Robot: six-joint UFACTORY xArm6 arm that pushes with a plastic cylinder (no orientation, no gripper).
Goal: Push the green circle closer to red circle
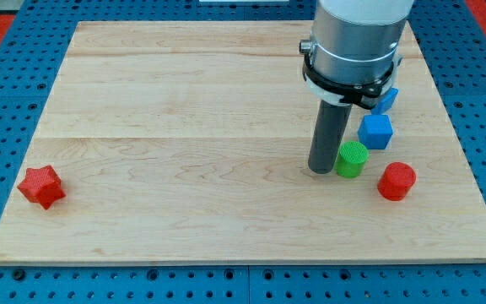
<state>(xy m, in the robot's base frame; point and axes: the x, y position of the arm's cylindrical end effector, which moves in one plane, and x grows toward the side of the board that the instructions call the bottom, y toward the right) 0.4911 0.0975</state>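
Note:
The green circle (pixel 352 159) stands on the wooden board at the view's right. The red circle (pixel 396 181) lies a short way to its lower right, with a small gap between them. My tip (pixel 321 170) rests on the board just left of the green circle, touching or nearly touching its left side.
A blue cube (pixel 376 131) sits just above and right of the green circle. Another blue block (pixel 386 99) lies above that, partly hidden by the arm's grey body (pixel 357 42). A red star (pixel 41 187) lies at the board's lower left. The board's right edge (pixel 471 169) is near.

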